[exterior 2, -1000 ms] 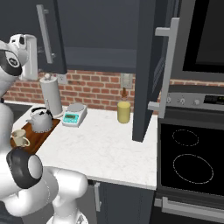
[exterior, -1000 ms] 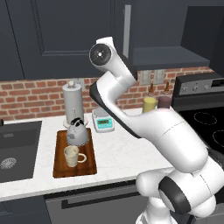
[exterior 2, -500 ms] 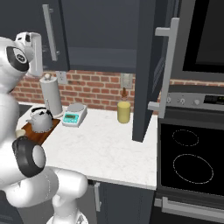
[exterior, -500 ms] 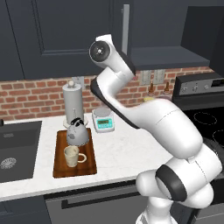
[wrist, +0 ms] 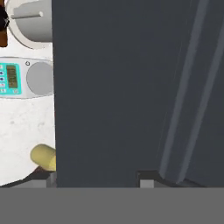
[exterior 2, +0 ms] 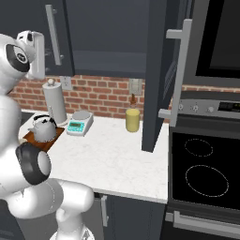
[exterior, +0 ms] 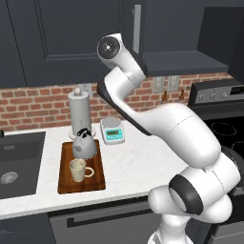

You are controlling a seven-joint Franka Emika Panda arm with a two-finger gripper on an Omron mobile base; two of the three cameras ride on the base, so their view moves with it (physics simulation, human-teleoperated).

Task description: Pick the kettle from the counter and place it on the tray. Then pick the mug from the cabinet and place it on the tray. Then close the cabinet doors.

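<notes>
Kettle (exterior: pixel 85 145): on the tray (exterior: pixel 65 180), behind the mug (exterior: pixel 78 169).
Counter (exterior: pixel 138 167): holds tray, scale (exterior: pixel 113 130), paper-towel roll (exterior: pixel 79 110), yellow cup (exterior 2: pixel 132 120).
Cabinet door (exterior 2: pixel 156 70): standing open.
Gripper: raised by the cabinet; jaw state cannot be told.

grey kettle (exterior: pixel 84 145), reddish-brown tray (exterior: pixel 65 178), cream mug (exterior: pixel 79 170)

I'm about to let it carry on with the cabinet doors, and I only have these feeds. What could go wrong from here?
1. The right cabinet door stands wide open over the counter; a door swung shut would pass above the yellow cup.
2. The hand view sits close against a dark door panel, so a scrape or missed push seems possible.
3. The kettle and mug sit on the tray; a low arm sweep could knock them.
</notes>
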